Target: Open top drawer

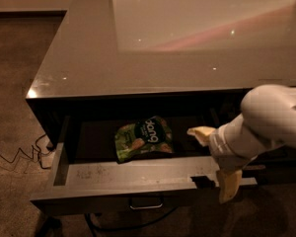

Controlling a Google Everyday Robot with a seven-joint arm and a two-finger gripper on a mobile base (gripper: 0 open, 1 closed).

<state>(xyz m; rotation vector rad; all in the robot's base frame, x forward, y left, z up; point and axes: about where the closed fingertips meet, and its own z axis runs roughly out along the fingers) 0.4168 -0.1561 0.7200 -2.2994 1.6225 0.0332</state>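
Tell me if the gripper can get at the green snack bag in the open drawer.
Likely yes: the gripper straddles the top drawer front, and the snack bag lies uncovered on its floor, nothing between.
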